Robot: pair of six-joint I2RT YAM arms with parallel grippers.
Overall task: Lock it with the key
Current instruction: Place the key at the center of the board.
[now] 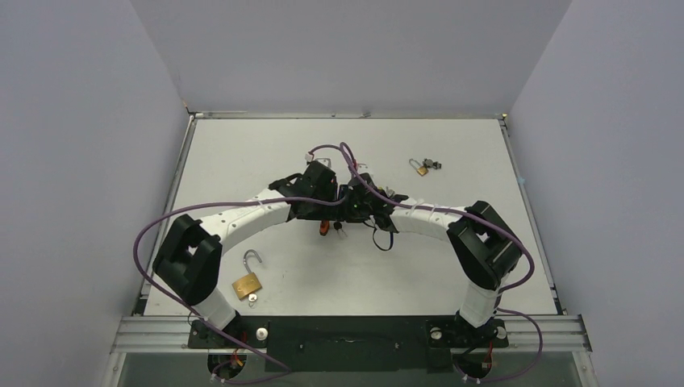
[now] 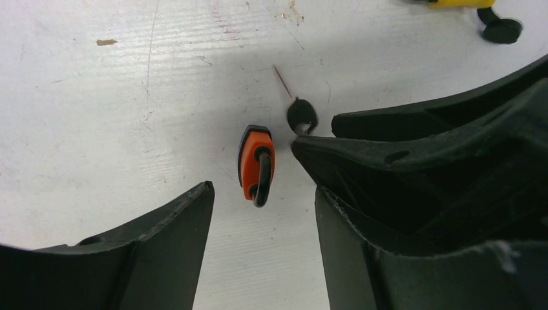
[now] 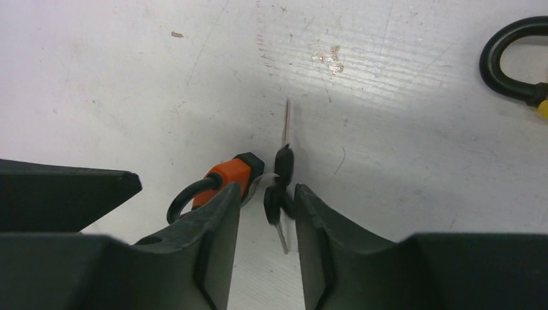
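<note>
Right fingers (image 3: 207, 258) hide part of the orange padlock (image 3: 226, 175) and its keys (image 3: 282, 165).

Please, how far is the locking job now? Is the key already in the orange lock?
Done: nothing certain. The orange lock lies on the table with the keys beside it, seemingly not inserted. In hand: the right claw straddles the keys, jaws apart, no grip; the left claw hangs open over the lock. Left: grip a key, insert it, turn it.
</note>
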